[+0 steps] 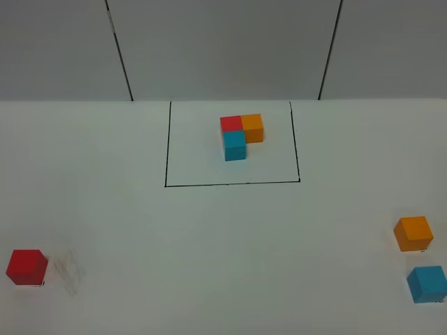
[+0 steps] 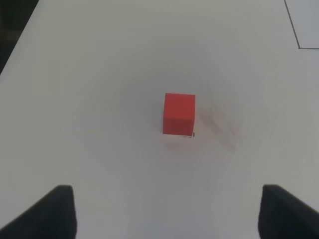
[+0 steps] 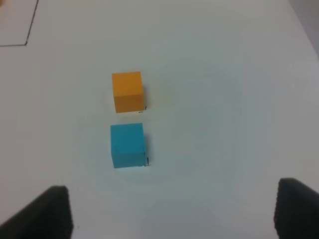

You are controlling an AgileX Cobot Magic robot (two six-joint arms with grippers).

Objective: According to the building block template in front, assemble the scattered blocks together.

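Light blue matte cube (image 1: 427, 283) nearest, untouched: you're at the first pick.
Overhead: three loose cubes, blue beside the orange matte cube (image 1: 413, 233) on the right, the red matte cube (image 1: 27, 266) far left, and one black-framed three-cube template (image 1: 242, 135) beyond on the white surface (image 1: 209, 244). Left wrist: left claw (image 2: 167, 214) spread, empty, short of red; lower it, then close. Right wrist: right claw (image 3: 174, 211) spread, empty.

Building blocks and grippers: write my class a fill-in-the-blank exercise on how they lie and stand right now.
In the framed template, the cube nearest the exterior high camera is ____.
The loose red cube lies on the ____ of the exterior high view.
The loose blue cube lies beside the loose ____ cube.
The left gripper and right gripper both stand ____.
Missing words: blue; left; orange; open.
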